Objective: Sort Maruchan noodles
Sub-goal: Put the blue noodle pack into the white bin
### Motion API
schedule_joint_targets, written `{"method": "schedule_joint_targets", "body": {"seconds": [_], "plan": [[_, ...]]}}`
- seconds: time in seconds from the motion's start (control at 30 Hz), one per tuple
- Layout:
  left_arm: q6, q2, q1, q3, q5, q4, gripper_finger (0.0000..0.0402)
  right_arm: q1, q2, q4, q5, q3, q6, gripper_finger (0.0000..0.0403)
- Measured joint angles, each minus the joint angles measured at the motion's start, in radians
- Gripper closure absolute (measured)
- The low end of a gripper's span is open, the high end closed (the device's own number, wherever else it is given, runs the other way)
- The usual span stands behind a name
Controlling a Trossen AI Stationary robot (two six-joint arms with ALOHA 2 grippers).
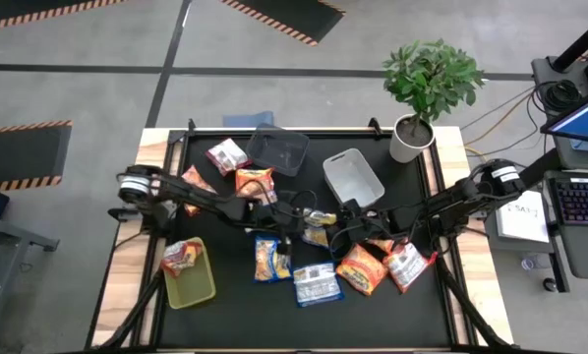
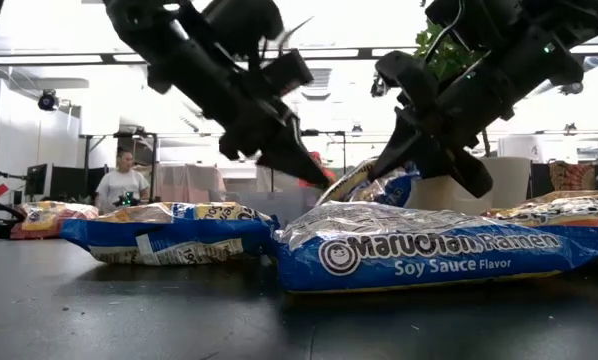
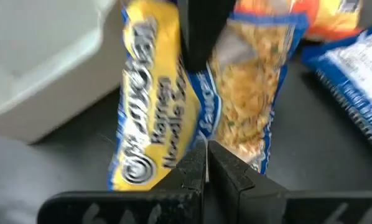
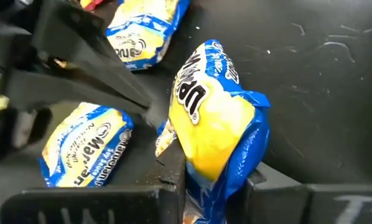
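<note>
A blue-and-yellow Maruchan packet (image 1: 320, 218) hangs above mid-table between both grippers. It shows tilted in the low view (image 2: 371, 186). My left gripper (image 3: 206, 163) reaches in from the table's left, shut on nothing, its tips near this packet. My right gripper (image 4: 214, 186) comes from the table's right, shut on one end of the packet. More packets lie flat on the mat: blue ones (image 1: 271, 258) (image 1: 317, 283), orange ones (image 1: 363, 267) (image 1: 257, 182) and a red-and-white one (image 1: 407, 264). One red packet (image 1: 181, 256) rests in the yellow-green bin (image 1: 198, 288). My left gripper holds nothing between its two closed fingers, which come slanting down from the table's left. The packet is clear of the mat. My right gripper pinches the packet's end (image 4: 218, 163) between its two fingers, which lie across the packet's width. They come slanting down from the table's right. The packet bulges up past the fingers, crumpled and lifted clear.
A dark grey bin (image 1: 277, 149) and a light grey bin (image 1: 353, 177) stand toward the far side of the mat. A potted plant (image 1: 412, 138) is at the far right corner. A red packet (image 1: 225, 155) lies by the dark bin. A person (image 2: 121, 185) stands in the room behind.
</note>
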Motion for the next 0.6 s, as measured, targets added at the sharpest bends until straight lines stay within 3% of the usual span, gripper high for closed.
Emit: {"method": "schedule_joint_targets", "body": {"seconds": [0.23, 0.6], "plan": [[0.015, -0.189, 0.016, -0.100, 0.000, 0.002, 0.0402, 0.000, -0.002, 0.000, 0.008, 0.026, -0.065, 0.0381], [0.009, -0.532, 0.025, -0.305, -0.008, 0.063, 0.0402, 0.000, -0.002, -0.002, 0.010, 0.092, -0.183, 0.0386]]}}
